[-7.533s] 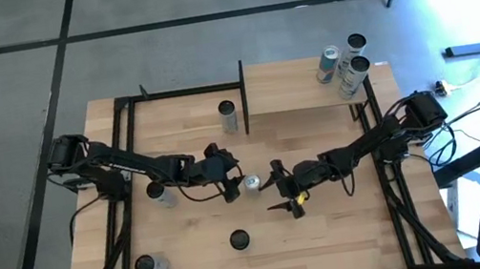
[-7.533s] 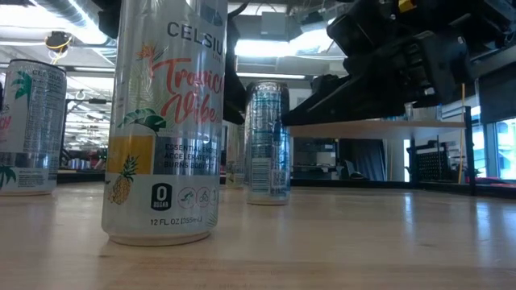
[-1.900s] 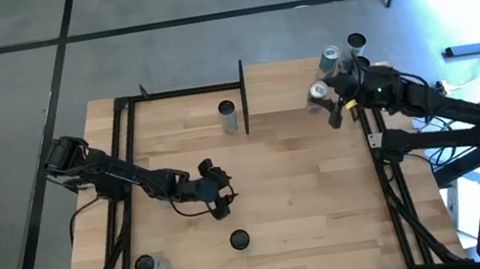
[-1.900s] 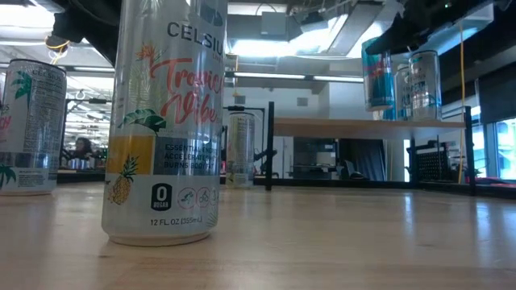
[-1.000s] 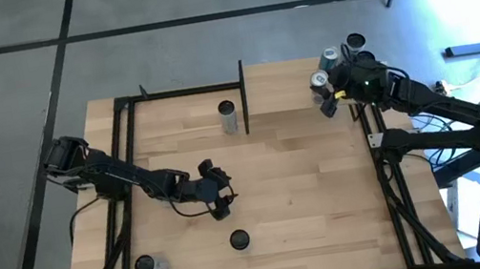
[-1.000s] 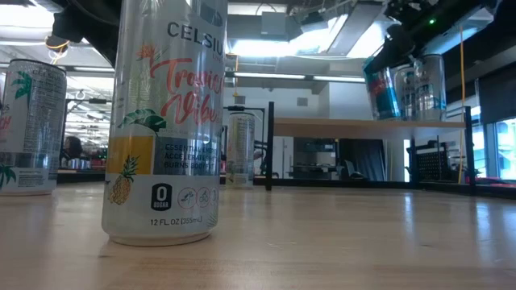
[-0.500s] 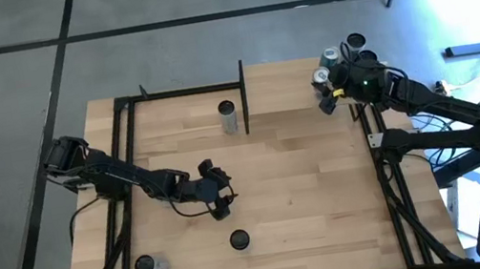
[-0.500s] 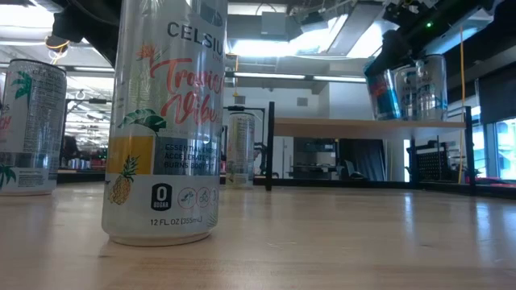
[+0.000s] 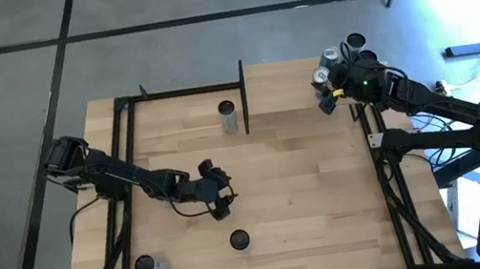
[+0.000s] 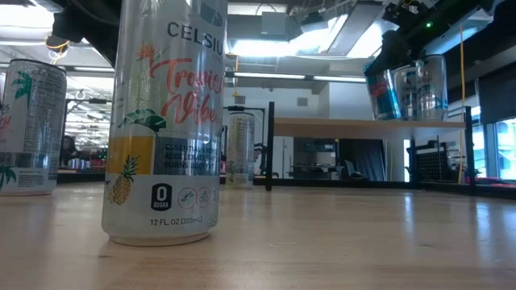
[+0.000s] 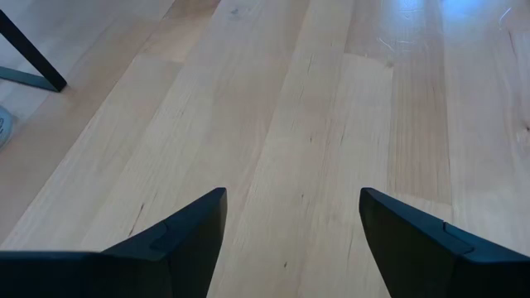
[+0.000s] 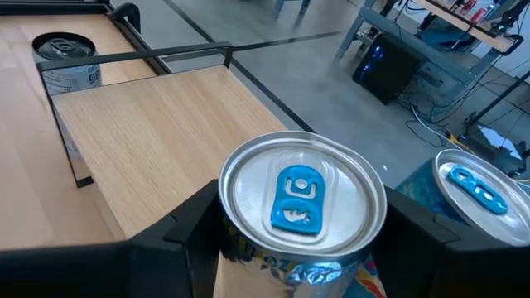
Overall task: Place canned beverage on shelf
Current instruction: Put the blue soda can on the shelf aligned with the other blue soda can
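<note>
My right gripper is over the right part of the light-wood shelf, shut on a silver can with a blue tab. The low view shows this can tilted just above the shelf's top. Three more cans stand on their bases on the shelf, just beyond it. My left gripper hangs open and empty over the middle of the table, as the left wrist view shows. My right gripper pinches the can's upper wall between its two fingers, one on each side just below the rim. The fingers slant down from the table's near right side. The can is tilted; whether its base touches the shelf, I cannot tell.
Four more cans stand on the tabletop: one by the shelf's left post, one near the front middle, one at the front left and one mostly hidden under my left arm. A black frame runs along the table's far and side edges.
My right gripper has carried the can a long way toward the table's far edge over the shelf, nearer the three standing cans. It has then stayed almost still, with the can tilted.
</note>
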### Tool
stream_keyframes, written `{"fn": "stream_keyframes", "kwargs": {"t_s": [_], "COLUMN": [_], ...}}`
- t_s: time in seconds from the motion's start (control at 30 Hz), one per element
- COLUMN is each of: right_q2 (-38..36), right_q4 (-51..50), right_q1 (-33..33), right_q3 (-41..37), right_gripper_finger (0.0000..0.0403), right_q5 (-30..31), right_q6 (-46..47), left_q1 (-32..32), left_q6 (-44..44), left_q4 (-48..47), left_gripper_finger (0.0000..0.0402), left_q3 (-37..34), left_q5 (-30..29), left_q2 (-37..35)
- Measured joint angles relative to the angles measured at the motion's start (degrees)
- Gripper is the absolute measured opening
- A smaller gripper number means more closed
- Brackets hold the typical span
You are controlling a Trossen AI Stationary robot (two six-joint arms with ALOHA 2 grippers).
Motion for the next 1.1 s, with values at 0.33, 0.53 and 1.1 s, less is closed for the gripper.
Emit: {"fn": "stream_keyframes", "kwargs": {"t_s": [0.33, 0.53, 1.1], "right_q2": [0.0, 0.0, 0.0], "right_q4": [0.2, 0.3, -0.1], "right_q1": [0.0, 0.0, 0.0], "right_q3": [0.0, 0.0, 1.8], "right_gripper_finger": [0.0229, 0.0235, 0.0321], "right_q5": [0.2, -0.1, 6.3], "right_q6": [0.2, 0.1, -0.2], "left_q1": [0.0, 0.0, 0.0], "left_q6": [0.0, 0.0, -0.1], "left_q4": [0.0, 0.0, 0.0], "left_gripper_finger": [0.0270, 0.0270, 0.0270], "left_q3": [0.0, 0.0, 0.0], "left_q5": [0.0, 0.0, 0.0], "left_q2": [0.0, 0.0, 0.0]}}
